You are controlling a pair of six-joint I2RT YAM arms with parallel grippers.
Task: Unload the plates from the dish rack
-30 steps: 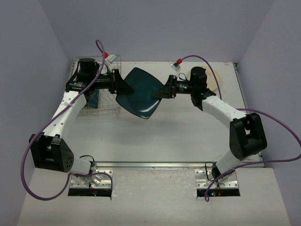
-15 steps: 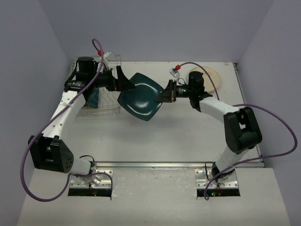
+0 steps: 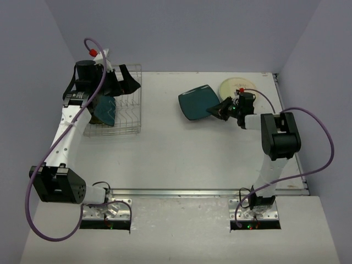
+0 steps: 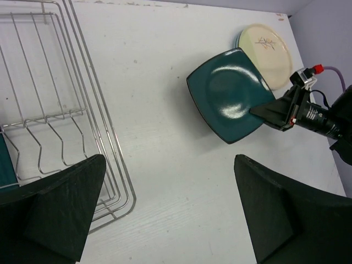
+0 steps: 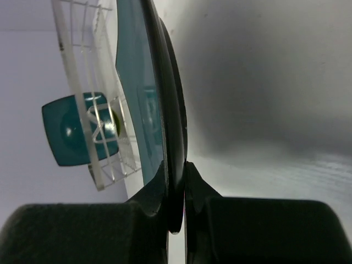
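Right wrist: right tool [image 5: 176, 181] clamped on teal plate [image 5: 137, 82] rim; likely stiff, glazed, slippery, chippable. Left tool [image 4: 168, 181] spread apart.

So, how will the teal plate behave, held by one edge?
Probably stiff: the teal plate shows no sag though the right hand pinches only its rim. Its glossy surface reflects light, so it may slip or swing.
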